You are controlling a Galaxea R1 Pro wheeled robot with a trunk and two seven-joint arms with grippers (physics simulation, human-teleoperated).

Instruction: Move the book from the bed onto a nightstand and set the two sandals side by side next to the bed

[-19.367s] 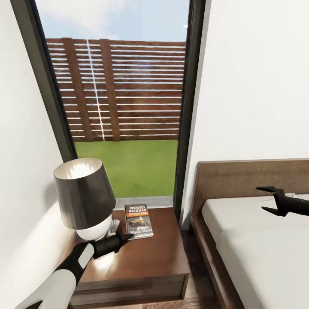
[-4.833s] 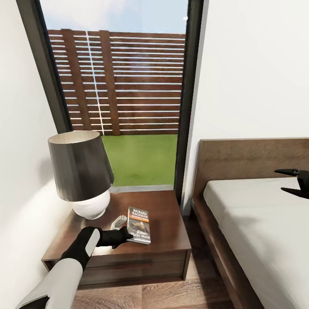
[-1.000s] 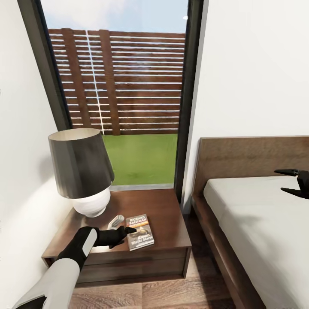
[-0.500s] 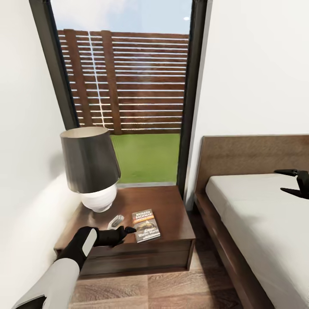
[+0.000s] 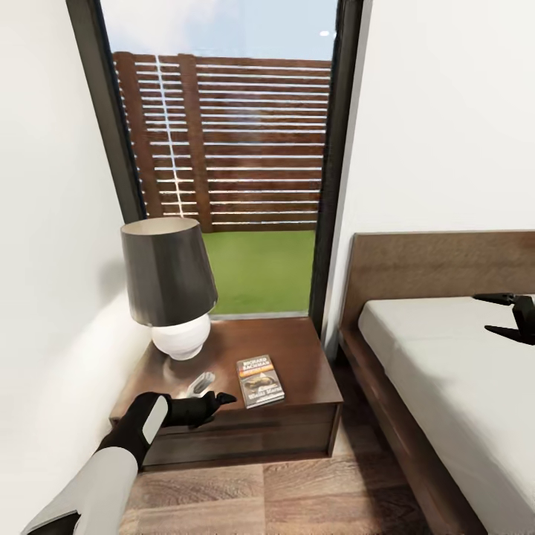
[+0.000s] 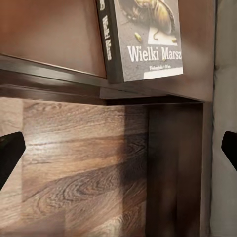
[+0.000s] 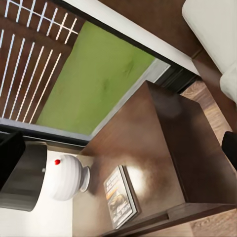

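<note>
Lying flat on the nightstand (image 5: 297, 349), the book (image 5: 260, 380) just beyond the left tool (image 5: 223, 400), jaws apart, empty.

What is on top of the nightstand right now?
On the nightstand: the book lying flat near the front edge, a lamp at the back, and a small grey object I can't identify. The drawers' contents are hidden.
</note>
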